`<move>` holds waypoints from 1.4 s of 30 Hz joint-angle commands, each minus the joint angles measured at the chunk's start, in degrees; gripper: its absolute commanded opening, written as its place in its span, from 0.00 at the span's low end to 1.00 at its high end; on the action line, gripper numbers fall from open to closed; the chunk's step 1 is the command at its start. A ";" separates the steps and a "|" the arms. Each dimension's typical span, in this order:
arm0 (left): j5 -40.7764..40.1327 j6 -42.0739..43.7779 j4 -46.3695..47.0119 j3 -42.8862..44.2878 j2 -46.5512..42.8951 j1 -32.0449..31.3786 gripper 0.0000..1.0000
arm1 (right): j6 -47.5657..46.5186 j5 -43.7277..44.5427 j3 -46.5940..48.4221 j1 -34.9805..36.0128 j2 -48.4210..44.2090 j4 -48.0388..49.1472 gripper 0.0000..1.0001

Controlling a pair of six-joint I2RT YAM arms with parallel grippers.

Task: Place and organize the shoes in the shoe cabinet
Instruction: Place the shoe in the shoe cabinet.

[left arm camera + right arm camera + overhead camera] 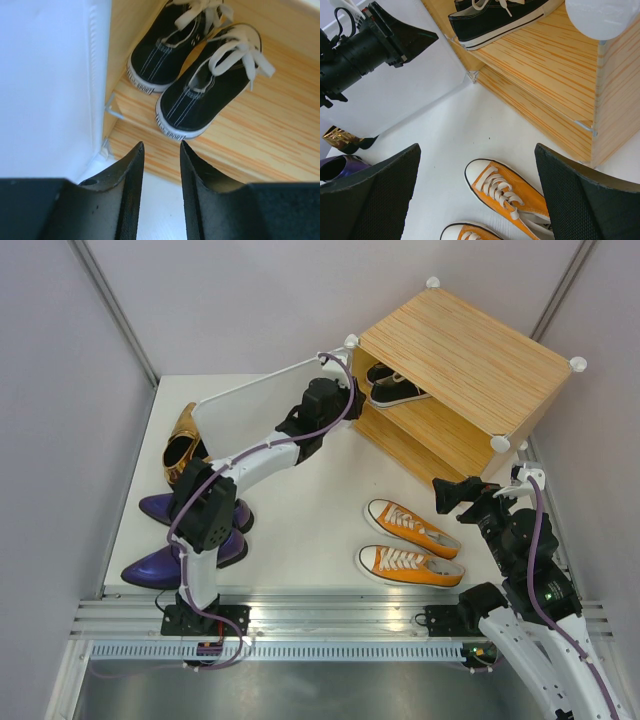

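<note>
The left claw (pixel 161 145) is seen narrowly parted, nothing gripped. The black sneakers (pixel 200 95) are parked just ahead of it on the shoe cabinet (pixel 470 370) shelf (pixel 270 125). The right claw (pixel 476 147) is spread wide and empty, with the orange sneakers (pixel 507 192) spotted right under it on the worktop (pixel 460 130).

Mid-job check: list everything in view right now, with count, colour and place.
black sneakers: two, black with white laces, side by side on the cabinet's upper shelf
orange sneakers: two, orange with white soles, on the table in front of the cabinet
purple loafers: two, glossy dark purple, near left of the table, partly under the left arm
gold pumps: at least one, shiny gold, far left, behind the loafers
shoe cabinet: one, light wood, far right
door: one, white, swung open to the left
table: one, white
left fingers: two, black, slightly apart, empty, at the upper shelf
right fingers: two, black, wide apart, above the orange sneakers
</note>
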 commanded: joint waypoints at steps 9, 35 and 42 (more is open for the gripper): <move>3.86 -2.69 -2.41 11.17 8.13 -0.01 0.33 | -0.29 0.11 -0.33 0.32 -0.46 1.75 0.98; 5.97 -1.20 -3.73 19.87 14.20 -1.95 0.30 | -0.37 0.11 -0.42 0.33 -0.46 1.83 0.98; 6.06 -1.29 -4.52 23.03 16.49 -2.12 0.30 | -0.37 0.11 -0.42 0.32 -0.46 1.83 0.98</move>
